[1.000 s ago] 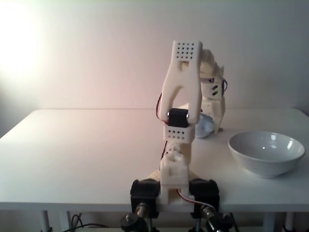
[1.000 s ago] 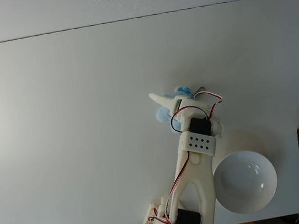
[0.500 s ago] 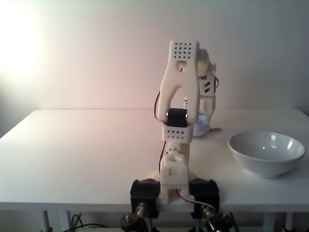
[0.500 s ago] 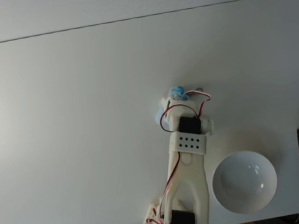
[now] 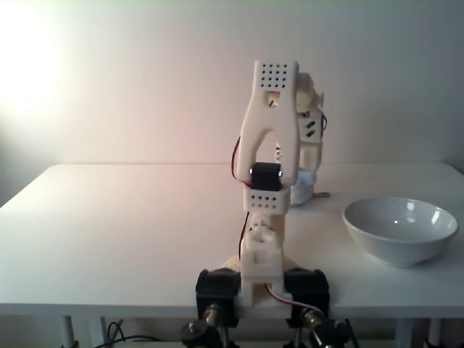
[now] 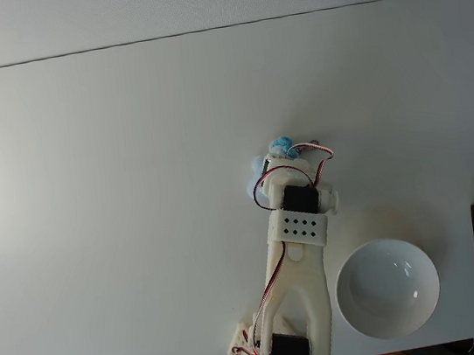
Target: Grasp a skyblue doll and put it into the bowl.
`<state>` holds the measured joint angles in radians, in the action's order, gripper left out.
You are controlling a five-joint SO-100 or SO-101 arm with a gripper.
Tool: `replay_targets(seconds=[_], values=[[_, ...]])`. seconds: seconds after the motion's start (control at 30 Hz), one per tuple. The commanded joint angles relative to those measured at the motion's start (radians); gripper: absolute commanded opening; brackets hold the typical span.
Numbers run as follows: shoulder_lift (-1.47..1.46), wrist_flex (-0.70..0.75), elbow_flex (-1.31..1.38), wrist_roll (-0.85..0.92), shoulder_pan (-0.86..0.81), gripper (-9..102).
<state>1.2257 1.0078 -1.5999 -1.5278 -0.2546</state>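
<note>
Doll (image 6: 280,146) peeks out beneath tool (image 6: 272,162)

From above, you see the table (image 6: 111,160) with the arm (image 6: 303,301) standing at its bottom edge and reaching up toward the middle. The bowl (image 6: 387,289) sits just to the right of the arm, near the bottom right corner. The doll (image 6: 281,146) is held in the gripper at the arm's tip, up and left of the bowl, well apart from it. From the front, the doll (image 5: 303,188) peeks out behind the arm, left of the bowl (image 5: 400,230)
</note>
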Motion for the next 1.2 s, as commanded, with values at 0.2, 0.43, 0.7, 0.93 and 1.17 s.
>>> replay_targets(seconds=[0.2, 0.43, 0.7, 0.93, 1.17], values=[[0.230, 0.061, -0.002, -0.002, -0.011, 0], [0.408, 0.238, 0.011, -0.002, -0.012, 0], [0.676, 0.407, 0.005, -0.002, -0.058, 0], [0.877, 0.555, -0.003, -0.003, -0.161, 0], [1.008, 0.660, -0.003, -0.015, -0.314, 0]])
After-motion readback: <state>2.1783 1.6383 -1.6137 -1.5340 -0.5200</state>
